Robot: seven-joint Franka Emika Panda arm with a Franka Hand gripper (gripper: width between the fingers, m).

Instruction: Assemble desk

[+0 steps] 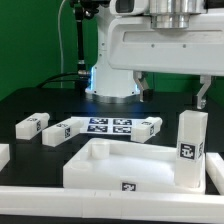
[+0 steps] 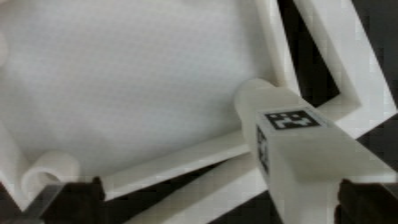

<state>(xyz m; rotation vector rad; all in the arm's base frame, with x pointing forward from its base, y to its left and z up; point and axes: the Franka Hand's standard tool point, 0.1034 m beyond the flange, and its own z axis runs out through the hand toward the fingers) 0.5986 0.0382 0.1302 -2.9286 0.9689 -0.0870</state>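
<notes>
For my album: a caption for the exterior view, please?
Open fingers hover above a white desk top, one leg upright at its corner.

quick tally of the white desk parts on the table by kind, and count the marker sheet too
desk top: 1
legs lying loose: 3
leg standing upright at the top's corner: 1
marker board: 1
total: 6

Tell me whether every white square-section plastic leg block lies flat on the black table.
No: one leg block stands upright at a corner of the white rimmed tray-like desk top.
</notes>
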